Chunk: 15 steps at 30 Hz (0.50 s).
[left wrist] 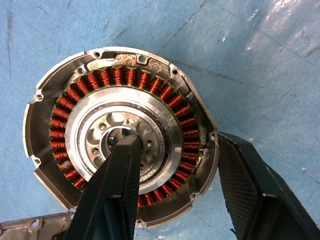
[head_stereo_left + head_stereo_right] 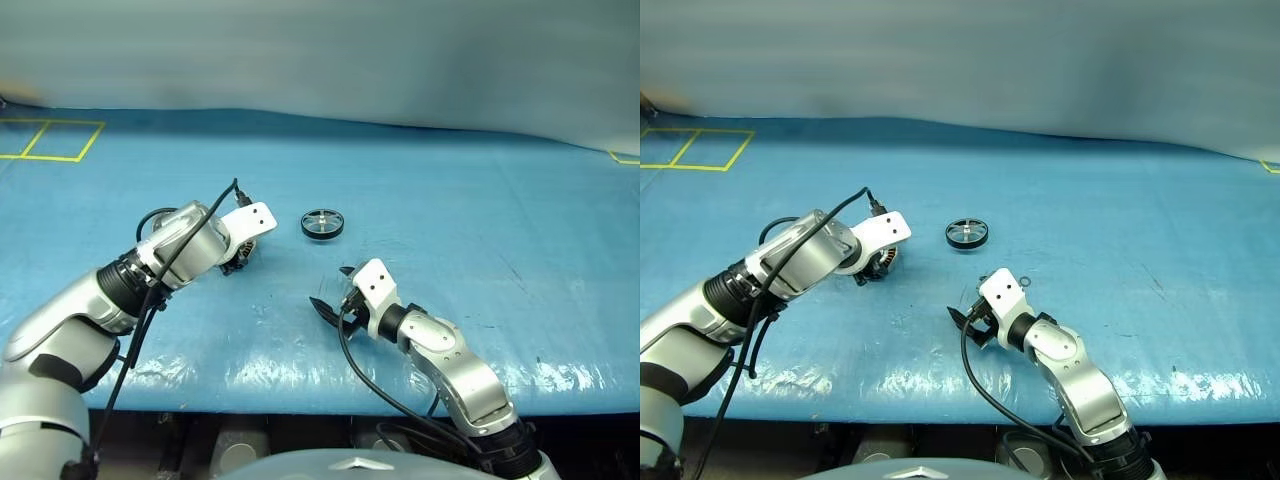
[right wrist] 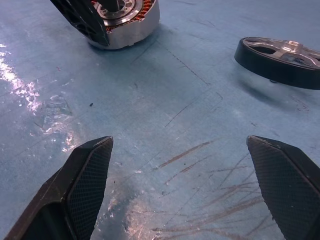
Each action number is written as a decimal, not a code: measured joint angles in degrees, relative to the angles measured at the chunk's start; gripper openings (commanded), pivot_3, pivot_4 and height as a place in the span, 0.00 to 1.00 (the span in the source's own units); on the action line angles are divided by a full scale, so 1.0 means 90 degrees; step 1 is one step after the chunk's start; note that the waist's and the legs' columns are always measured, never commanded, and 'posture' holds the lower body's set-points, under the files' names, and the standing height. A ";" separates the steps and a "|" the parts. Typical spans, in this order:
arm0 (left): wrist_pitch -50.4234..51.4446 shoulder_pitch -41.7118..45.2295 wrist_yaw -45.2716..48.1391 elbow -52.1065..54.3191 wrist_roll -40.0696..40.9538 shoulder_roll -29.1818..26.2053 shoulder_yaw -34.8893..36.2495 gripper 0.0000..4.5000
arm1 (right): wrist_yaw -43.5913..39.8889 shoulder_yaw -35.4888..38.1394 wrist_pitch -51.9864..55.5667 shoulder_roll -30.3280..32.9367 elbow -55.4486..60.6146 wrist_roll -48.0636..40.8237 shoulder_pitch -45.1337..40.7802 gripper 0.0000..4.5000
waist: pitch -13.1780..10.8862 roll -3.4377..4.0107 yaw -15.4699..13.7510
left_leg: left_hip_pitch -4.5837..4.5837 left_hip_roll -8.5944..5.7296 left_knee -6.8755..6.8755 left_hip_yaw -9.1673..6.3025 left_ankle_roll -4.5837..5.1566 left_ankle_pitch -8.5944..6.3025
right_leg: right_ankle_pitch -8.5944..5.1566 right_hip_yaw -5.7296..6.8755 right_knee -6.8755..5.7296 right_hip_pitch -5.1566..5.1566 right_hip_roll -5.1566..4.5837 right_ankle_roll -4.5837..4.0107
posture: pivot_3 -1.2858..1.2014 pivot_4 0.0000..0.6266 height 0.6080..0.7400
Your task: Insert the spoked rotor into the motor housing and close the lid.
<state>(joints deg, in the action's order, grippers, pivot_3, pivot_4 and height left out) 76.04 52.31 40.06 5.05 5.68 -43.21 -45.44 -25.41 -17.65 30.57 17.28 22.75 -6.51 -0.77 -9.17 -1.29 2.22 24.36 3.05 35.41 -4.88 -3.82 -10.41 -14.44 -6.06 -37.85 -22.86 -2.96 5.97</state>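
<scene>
Left gripper (image 1: pixel 175 172): fingers straddle the motor housing (image 1: pixel 120 135) wall, one inside, one outside.
Right gripper (image 3: pixel 182 187): spread wide, empty.
Spoked rotor (image 2: pixel 322 224): mid-worktop (image 2: pixel 450 200), beside the housing.

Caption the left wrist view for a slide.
Left gripper straddles the motor housing rim, one finger inside, one outside.

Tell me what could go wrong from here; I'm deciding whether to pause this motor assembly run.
1. One finger of the left gripper sits inside the motor housing, the other outside its rim, so a squeeze could scrape the copper windings.
2. A grip on one rim could tip the housing.
3. The spoked rotor still lies apart on the blue mat; the open right gripper holds nothing.
</scene>
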 measured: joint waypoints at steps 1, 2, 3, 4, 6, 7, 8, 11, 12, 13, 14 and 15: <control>-0.0084 -0.0038 0.0021 0.0032 -0.0023 -0.0041 -0.0006 0.43 | 0.0017 0.0000 -0.0002 -0.0002 -0.0001 0.0014 0.0000 1.00 | 0.0000 0.0000 0.0000 | 0.0000 0.0000 0.0002 0.0000 0.0000 0.0000 | 0.0000 -0.0001 0.0000 0.0001 0.0000 0.0000 | 0.52 0.24 1.00; -0.0219 -0.0119 0.0066 0.0132 -0.0064 -0.0145 -0.0007 0.43 | 0.0035 0.0000 -0.0002 -0.0009 -0.0003 0.0023 -0.0001 1.00 | 0.0000 0.0000 0.0000 | 0.0000 0.0000 0.0002 0.0000 0.0000 0.0000 | 0.0000 -0.0001 -0.0001 0.0001 0.0000 0.0000 | 0.52 0.24 1.00; -0.0342 -0.0194 0.0105 0.0230 -0.0092 -0.0246 -0.0004 0.43 | 0.0042 0.0002 -0.0003 -0.0010 -0.0004 0.0035 0.0000 1.00 | 0.0000 0.0001 0.0004 | 0.0000 0.0000 0.0001 0.0000 0.0000 0.0000 | 0.0000 -0.0001 -0.0001 0.0000 0.0000 0.0000 | 0.52 0.24 1.00; -0.0443 -0.0248 0.0137 0.0300 -0.0122 -0.0310 -0.0004 0.43 | 0.0047 0.0006 -0.0003 -0.0011 -0.0005 0.0043 0.0000 1.00 | 0.0000 0.0001 0.0004 | 0.0000 0.0000 0.0001 0.0000 0.0000 0.0000 | 0.0001 -0.0001 -0.0001 0.0000 0.0000 0.0000 | 0.52 0.24 1.00; -0.0634 -0.0399 0.0201 0.0539 -0.0172 -0.0492 0.0000 0.43 | 0.0072 0.0008 -0.0005 -0.0042 -0.0005 0.0048 0.0002 1.00 | 0.0000 0.0001 0.0009 | 0.0000 0.0000 -0.0002 0.0000 0.0000 -0.0001 | 0.0000 -0.0001 0.0000 0.0000 0.0000 0.0000 | 0.52 0.24 1.00; -0.0798 -0.0530 0.0263 0.0711 -0.0234 -0.0632 0.0018 0.43 | 0.0090 0.0011 -0.0007 -0.0071 -0.0004 0.0051 0.0006 1.00 | 0.0001 0.0001 0.0020 | 0.0000 0.0000 -0.0006 0.0000 0.0000 -0.0001 | 0.0000 -0.0002 0.0002 -0.0001 0.0000 -0.0001 | 0.52 0.24 1.00; -0.0933 -0.0650 0.0310 0.0847 -0.0264 -0.0737 0.0064 0.43 | 0.0100 0.0015 -0.0008 -0.0091 -0.0005 0.0057 0.0019 1.00 | 0.0001 0.0001 0.0023 | 0.0000 0.0000 -0.0011 0.0000 0.0000 -0.0001 | 0.0000 -0.0002 0.0002 -0.0002 0.0000 -0.0002 | 0.52 0.24 1.00; -0.1445 -0.1025 0.0464 0.1207 -0.0340 -0.1006 0.0248 0.43 | 0.0173 0.0025 -0.0014 -0.0145 -0.0004 0.0066 0.0092 1.00 | 0.0001 0.0002 0.0012 | -0.0001 0.0000 -0.0019 0.0000 0.0000 -0.0001 | -0.0004 -0.0002 0.0003 -0.0004 0.0000 -0.0007 | 0.52 0.24 1.00; -0.1718 -0.1170 0.0538 0.1316 -0.0395 -0.1111 0.0294 0.43 | 0.0188 0.0027 -0.0019 -0.0157 -0.0002 0.0068 0.0147 1.00 | 0.0001 0.0002 0.0008 | -0.0001 0.0000 -0.0022 0.0000 0.0000 -0.0001 | -0.0005 -0.0002 0.0004 -0.0004 0.0000 -0.0009 | 0.52 0.24 1.00; -0.1915 -0.1258 0.0608 0.1382 -0.0427 -0.1168 0.0328 0.43 | 0.0197 0.0028 -0.0020 -0.0157 -0.0003 0.0070 0.0187 1.00 | 0.0001 0.0002 0.0001 | -0.0001 0.0000 -0.0022 0.0000 0.0000 -0.0001 | -0.0005 -0.0002 0.0004 -0.0004 0.0000 -0.0009 | 0.52 0.24 1.00; -0.2258 -0.1416 0.0729 0.1471 -0.0490 -0.1253 0.0399 0.43 | 0.0207 0.0027 -0.0020 -0.0165 -0.0002 0.0070 0.0212 1.00 | 0.0001 0.0002 -0.0003 | -0.0001 0.0000 -0.0022 0.0000 0.0000 -0.0001 | -0.0005 -0.0002 0.0005 -0.0004 0.0000 -0.0010 | 0.52 0.24 1.00; -0.2573 -0.1526 0.0842 0.1486 -0.0525 -0.1281 0.0465 0.43 | 0.0217 0.0030 -0.0022 -0.0168 -0.0002 0.0071 0.0227 1.00 | 0.0001 0.0003 -0.0008 | -0.0001 0.0000 -0.0020 0.0001 0.0000 -0.0001 | -0.0006 -0.0002 0.0005 -0.0004 -0.0001 -0.0011 | 0.52 0.24 1.00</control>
<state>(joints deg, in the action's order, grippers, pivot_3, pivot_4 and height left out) 52.89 38.58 47.64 18.42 0.96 -54.73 -41.25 -23.45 -17.38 30.37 15.76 22.74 -5.87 1.28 -9.16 -1.27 2.15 24.35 3.06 35.24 -4.88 -3.82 -10.42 -14.50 -6.08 -37.81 -22.89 -2.97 5.88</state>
